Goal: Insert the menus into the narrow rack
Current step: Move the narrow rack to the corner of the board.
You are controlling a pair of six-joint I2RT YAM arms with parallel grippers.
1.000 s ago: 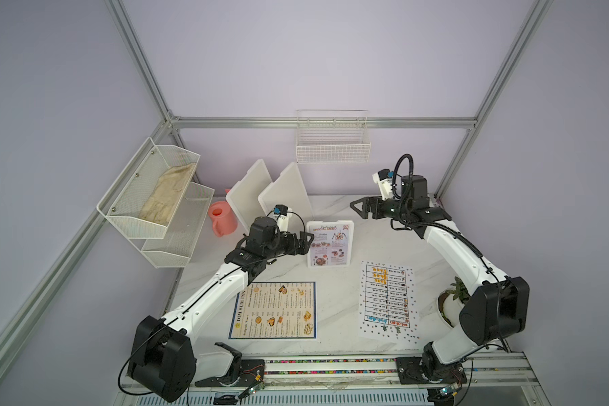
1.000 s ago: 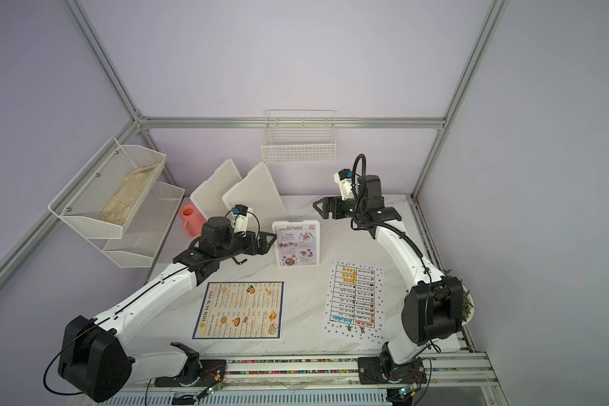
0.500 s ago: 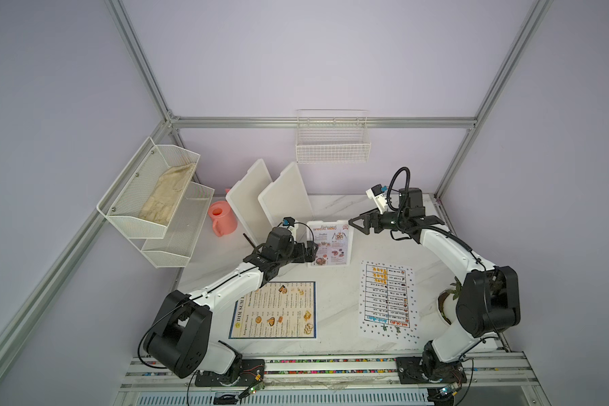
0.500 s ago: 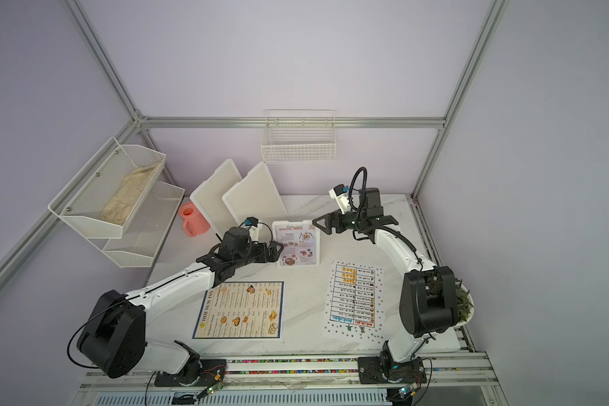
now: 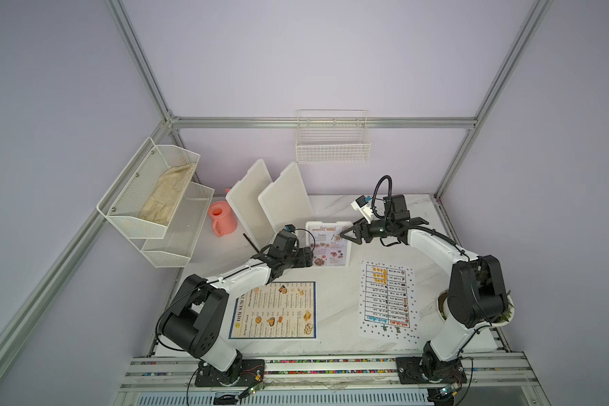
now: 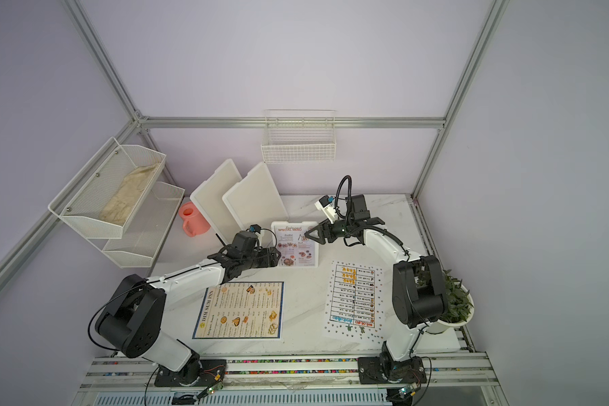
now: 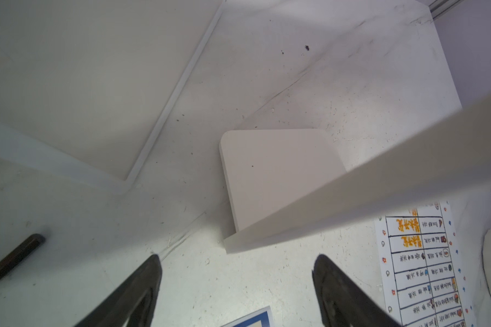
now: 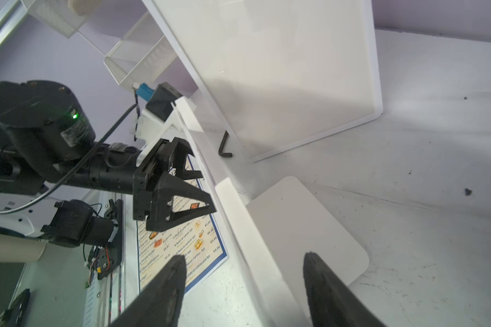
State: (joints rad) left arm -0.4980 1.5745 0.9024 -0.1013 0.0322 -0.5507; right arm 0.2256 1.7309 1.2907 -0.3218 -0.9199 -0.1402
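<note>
The small Special Menu card [image 5: 328, 244] [image 6: 296, 246] stands upright in a white stand mid-table. My left gripper [image 5: 309, 258] is open at its left lower edge; in the left wrist view the card's corner [image 7: 238, 240] lies just beyond the left gripper [image 7: 236, 283]. My right gripper [image 5: 345, 236] [image 8: 244, 259] is open with its jaws on either side of the card's right edge [image 8: 238, 226]. The DIM SUM INN menu [image 5: 278, 311] and the dotted table sheet [image 5: 387, 298] lie flat at the front. The narrow white wire rack [image 5: 332, 146] hangs on the back wall.
Two white boards [image 5: 285, 204] lean behind the card, with a pink jug [image 5: 222, 221] to their left and a black hex key [image 5: 250, 242] at the foot of the left board. A two-tier mesh shelf [image 5: 155, 197] holds a cloth at the left wall. A potted plant [image 6: 454, 305] stands at the right edge.
Both arms came down and inward to the Special Menu card, the right from the back of the table to its right edge. Both pairs of jaws have narrowed somewhat.
</note>
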